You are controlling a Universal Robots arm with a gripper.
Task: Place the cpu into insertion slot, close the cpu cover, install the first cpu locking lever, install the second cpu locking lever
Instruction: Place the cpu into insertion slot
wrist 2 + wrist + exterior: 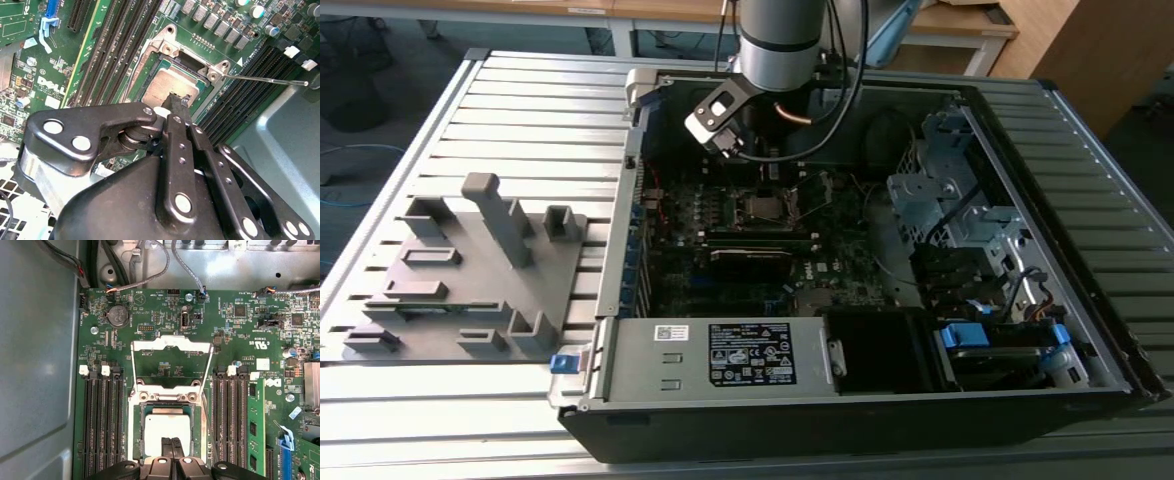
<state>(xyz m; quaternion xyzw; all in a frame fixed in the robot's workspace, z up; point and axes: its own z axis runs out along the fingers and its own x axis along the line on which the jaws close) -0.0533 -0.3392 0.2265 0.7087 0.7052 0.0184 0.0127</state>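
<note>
Silver-grey cpu (166,427), green motherboard (150,310)

Printed label (750,353) on power supply (647,378); white lettering (50,84) on motherboard (17,30)

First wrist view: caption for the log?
Cpu lying in the insertion slot, cpu cover open, closed fingers over the cpu's edge.

Silver cpu (167,427) sits flat in insertion slot (150,409) w/ cpu cover (170,342) flipped open behind.
</note>
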